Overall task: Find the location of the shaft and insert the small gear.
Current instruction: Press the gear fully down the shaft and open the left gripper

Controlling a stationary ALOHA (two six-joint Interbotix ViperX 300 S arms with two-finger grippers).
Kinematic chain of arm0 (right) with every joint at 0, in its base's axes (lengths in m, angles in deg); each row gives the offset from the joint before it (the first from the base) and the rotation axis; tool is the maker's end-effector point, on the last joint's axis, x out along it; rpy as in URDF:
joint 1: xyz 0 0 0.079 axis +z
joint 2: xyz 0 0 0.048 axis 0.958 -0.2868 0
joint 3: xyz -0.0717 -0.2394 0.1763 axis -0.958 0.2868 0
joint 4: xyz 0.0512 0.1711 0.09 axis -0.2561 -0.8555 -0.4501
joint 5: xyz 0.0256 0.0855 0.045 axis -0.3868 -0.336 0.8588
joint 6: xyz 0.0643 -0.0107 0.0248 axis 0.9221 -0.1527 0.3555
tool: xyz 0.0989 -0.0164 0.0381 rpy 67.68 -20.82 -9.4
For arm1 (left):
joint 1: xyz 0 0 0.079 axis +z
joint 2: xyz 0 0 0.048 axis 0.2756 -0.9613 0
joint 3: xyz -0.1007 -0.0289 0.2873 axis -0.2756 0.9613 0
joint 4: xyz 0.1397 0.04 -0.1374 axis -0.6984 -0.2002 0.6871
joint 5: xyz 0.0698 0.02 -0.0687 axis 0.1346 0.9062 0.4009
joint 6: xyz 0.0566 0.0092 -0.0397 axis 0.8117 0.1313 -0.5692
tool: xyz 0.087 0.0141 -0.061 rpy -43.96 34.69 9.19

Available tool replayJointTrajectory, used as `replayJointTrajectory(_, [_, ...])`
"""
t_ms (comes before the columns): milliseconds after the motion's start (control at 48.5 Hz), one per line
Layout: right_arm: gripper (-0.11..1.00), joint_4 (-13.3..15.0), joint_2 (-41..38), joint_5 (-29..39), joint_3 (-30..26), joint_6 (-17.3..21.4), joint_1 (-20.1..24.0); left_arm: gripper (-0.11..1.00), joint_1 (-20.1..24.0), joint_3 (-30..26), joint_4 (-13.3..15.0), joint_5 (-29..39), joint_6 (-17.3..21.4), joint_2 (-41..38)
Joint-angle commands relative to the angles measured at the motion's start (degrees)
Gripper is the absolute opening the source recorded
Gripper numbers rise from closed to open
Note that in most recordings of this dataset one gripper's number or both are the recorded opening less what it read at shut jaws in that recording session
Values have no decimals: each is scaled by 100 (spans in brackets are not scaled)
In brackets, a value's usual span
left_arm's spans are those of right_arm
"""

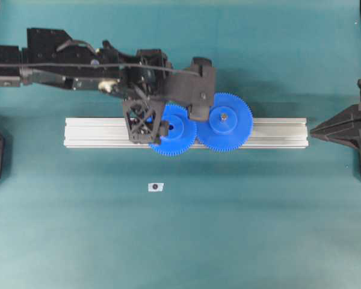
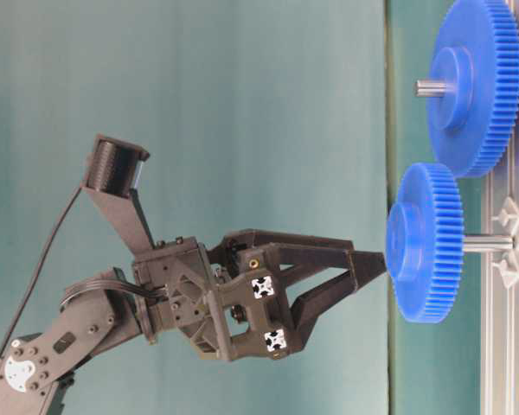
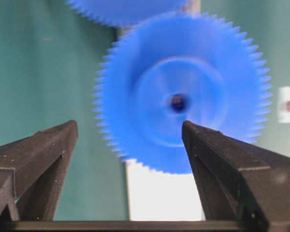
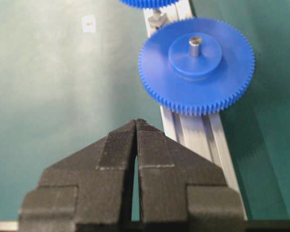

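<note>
Insertion step: small gear (image 2: 426, 242) sits on the shaft (image 2: 489, 244) above the rail (image 1: 277, 132), beside the larger gear (image 1: 224, 121). Left end effector (image 2: 382, 264), fingers apart, at its face; next, judged, pressing fully home.

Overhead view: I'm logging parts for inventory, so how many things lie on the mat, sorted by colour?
Blue: 2, the small gear and the large gear
Silver: 1, the rail
White: 1, the small tag
Total: 4
</note>
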Motion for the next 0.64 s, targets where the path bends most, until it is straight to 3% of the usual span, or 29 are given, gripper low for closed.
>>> replayJointTrajectory(0, [2,0,-35,-44,-62,62,-9,86,-88,35,-9,-149,-105,105])
replayJointTrajectory(413, [2,0,-26,-62,-44,62,-9,87,-79,211,-18,-492,-167,-88])
replayJointTrajectory(619, [2,0,-18,-88,-44,62,-9,87,18,-237,-18,-431,0,0])
